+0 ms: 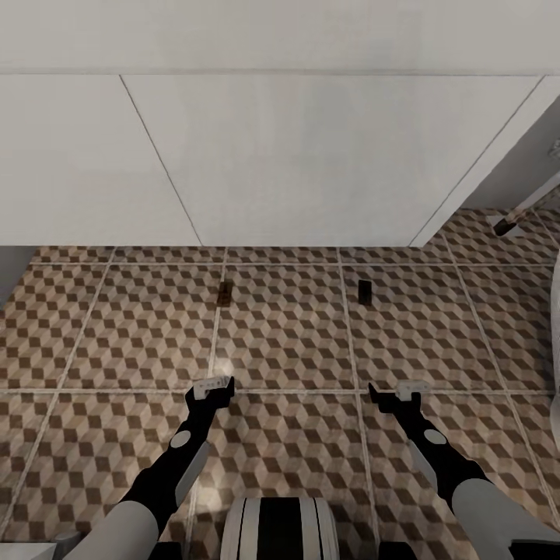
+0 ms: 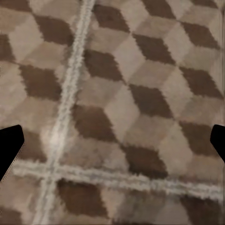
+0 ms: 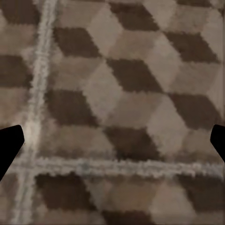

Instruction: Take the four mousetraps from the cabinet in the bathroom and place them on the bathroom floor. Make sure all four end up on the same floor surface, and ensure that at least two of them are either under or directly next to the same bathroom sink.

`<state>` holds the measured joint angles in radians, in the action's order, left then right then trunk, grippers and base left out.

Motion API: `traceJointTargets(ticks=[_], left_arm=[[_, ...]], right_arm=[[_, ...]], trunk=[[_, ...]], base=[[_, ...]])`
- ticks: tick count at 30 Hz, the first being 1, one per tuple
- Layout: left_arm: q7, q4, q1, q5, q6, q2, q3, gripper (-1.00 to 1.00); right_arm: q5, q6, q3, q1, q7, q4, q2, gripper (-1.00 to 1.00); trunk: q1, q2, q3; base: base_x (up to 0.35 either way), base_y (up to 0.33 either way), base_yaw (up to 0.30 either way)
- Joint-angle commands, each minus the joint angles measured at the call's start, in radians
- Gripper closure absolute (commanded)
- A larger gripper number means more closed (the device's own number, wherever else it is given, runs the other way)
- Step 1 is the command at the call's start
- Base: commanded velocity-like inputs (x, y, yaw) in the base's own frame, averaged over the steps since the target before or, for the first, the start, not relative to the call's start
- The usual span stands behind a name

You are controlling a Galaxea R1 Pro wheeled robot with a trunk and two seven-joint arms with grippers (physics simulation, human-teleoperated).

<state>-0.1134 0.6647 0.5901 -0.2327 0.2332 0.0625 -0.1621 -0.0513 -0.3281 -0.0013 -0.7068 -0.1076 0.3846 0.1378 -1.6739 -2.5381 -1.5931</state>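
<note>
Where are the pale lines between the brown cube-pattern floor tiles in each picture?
Head view: the pale grout lines criss-cross the cube-pattern tiled floor below the white panels.
Left wrist view: two pale grout lines cross near one corner.
Right wrist view: two pale grout lines cross near one corner.
Shared landmark: the brown, beige and white cubes printed on the tiles.
</note>
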Motion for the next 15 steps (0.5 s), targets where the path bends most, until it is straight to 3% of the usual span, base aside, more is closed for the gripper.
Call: traceJointTargets(ticks=[1,15], left_arm=[[-0.008,-0.001,0.001,-0.008,0.004,-0.001,-0.007,-1.0],[-0.008,-0.001,0.001,-0.008,0.005,0.0,-0.007,-1.0]], right_arm=[[-0.005,-0.003,0.0,0.0,-0.006,-0.001,0.0,-1.0],[-0.004,-0.003,0.0,0.0,-0.006,-0.001,0.0,-1.0]], trunk=[[0.001,0.0,0.004],[0.007,0.003,0.058]], base=[[0.0,0.0,0.0],[0.0,0.0,0.0]])
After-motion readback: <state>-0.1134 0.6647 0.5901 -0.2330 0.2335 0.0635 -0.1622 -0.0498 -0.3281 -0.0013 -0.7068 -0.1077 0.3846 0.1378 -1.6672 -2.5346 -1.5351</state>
